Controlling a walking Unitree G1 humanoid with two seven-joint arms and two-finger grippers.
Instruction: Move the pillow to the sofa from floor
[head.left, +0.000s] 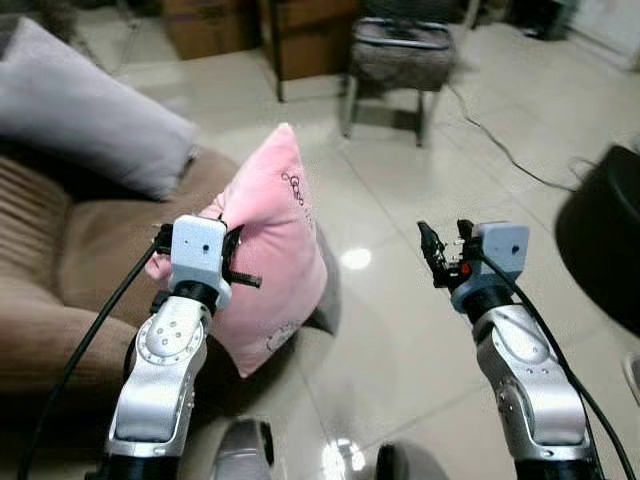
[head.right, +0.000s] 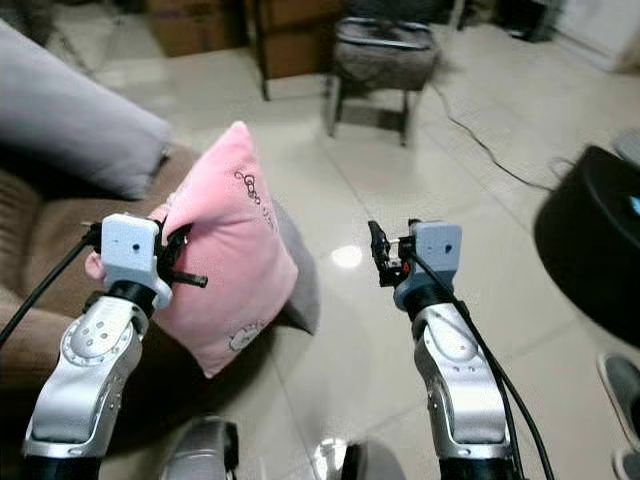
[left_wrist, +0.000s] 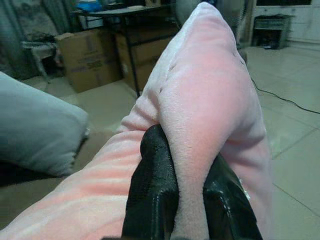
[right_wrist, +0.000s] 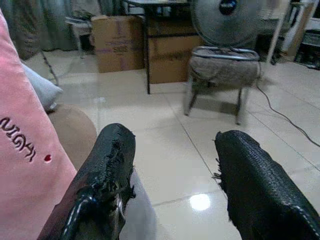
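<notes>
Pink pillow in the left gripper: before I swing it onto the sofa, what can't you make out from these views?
- Pink pillow: its lower corner is against a dark background in the eye views; whether it touches the floor is unclear.
- Left gripper: fingers pinch a fold; the fabric hides how deep the grip goes.
- Sofa: cut off by the left edge, its seat partly behind the grey cushion.
- Pillow embroidery: cut off in the right wrist view.

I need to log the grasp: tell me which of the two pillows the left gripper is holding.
The pink pillow, pinched at its edge by the left gripper and held up beside the brown sofa. The grey pillow lies untouched on the sofa.
</notes>
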